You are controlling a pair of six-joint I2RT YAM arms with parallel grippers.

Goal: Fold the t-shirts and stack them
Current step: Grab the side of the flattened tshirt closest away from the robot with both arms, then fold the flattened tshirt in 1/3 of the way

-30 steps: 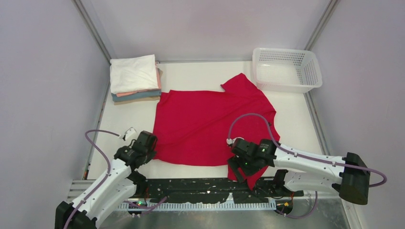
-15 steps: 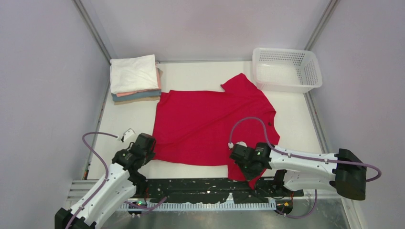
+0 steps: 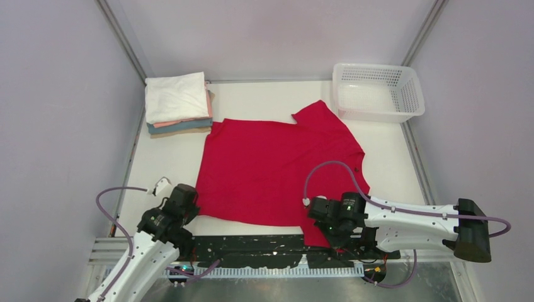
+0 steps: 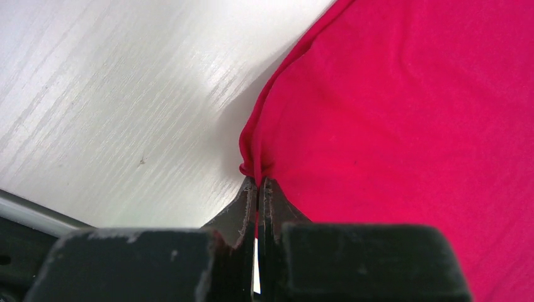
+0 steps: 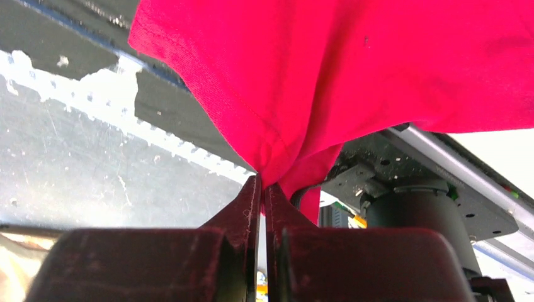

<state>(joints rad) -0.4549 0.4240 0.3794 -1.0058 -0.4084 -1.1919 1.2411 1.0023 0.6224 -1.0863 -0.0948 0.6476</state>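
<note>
Top external view has a white mesh basket (image 3: pixel 378 107) at the far right corner of the table (image 3: pixel 264 100). A stack of folded t-shirts (image 3: pixel 177 100), white on top with salmon, teal and tan edges below, sits at the far left corner. Both are well apart from the grippers. A purple cable (image 3: pixel 330 163) from the right arm (image 3: pixel 409 217) loops over the near right part of the red t-shirt (image 3: pixel 271 163). The left arm (image 3: pixel 142 248) reaches up from the near left, its wrist low over the table at the shirt's near left corner. The right arm lies almost level along the near edge, pointing leftward, its wrist above the black mounting plate (image 3: pixel 252 244). In the left wrist view the left gripper (image 4: pixel 259 182) is clenched on a small pucker of the shirt's edge, red cloth pinched between the tips just above the white tabletop. In the right wrist view the right gripper (image 5: pixel 261 184) is likewise clamped on a bunched fold of the shirt, which drapes off the near edge over the plate and a ribbed metal channel (image 5: pixel 94 107). The red t-shirt is spread mostly flat across the middle of the table, one short sleeve pointing towards the basket. Its fabric is plain and bright, gathered into creases at both grips.
</note>
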